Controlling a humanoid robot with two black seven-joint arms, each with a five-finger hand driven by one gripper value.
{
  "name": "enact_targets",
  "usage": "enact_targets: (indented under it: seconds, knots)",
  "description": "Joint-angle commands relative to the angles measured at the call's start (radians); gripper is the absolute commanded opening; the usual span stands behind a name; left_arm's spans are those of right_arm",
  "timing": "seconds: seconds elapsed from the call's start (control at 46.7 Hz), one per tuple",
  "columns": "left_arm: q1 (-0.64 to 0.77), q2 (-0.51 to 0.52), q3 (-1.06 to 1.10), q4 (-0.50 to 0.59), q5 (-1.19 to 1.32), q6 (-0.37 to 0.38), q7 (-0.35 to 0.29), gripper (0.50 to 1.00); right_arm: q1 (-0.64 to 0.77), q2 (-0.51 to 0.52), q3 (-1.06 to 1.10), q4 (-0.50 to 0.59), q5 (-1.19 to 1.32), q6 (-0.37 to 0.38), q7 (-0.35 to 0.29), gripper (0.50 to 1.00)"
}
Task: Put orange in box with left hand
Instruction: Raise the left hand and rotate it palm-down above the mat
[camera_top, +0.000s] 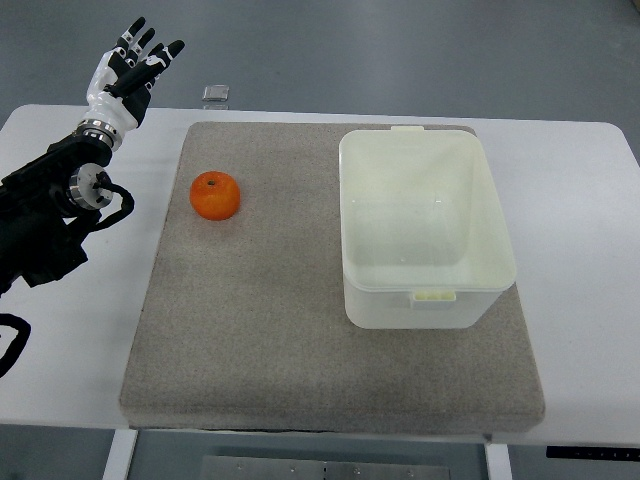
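An orange (215, 195) lies on the left part of a grey mat (270, 340). A pale, empty plastic box (423, 227) stands on the mat's right half. My left hand (133, 62) is raised at the far upper left, beyond the table's back edge, with its fingers spread and holding nothing. It is well apart from the orange, up and to the left of it. Its black arm comes in along the left edge.
The white table (590, 230) carries the mat. A small grey object (216, 94) sits just beyond the table's far edge. The floor shows grey behind the table.
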Motion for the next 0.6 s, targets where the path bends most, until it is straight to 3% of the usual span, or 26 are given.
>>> enact_targets:
  seconds: [0.0,0.578]
  knots:
    - [0.006,0.004,0.000,-0.034,0.000,-0.002,0.000,0.996,0.000,0.000,0.000,0.000,0.000,0.000,0.000,0.926]
    - [-0.034,0.088,0.094,-0.063,0.188,-0.017,0.008,0.994,0.002,0.000,0.000,0.000,0.000,0.000,0.000,0.926]
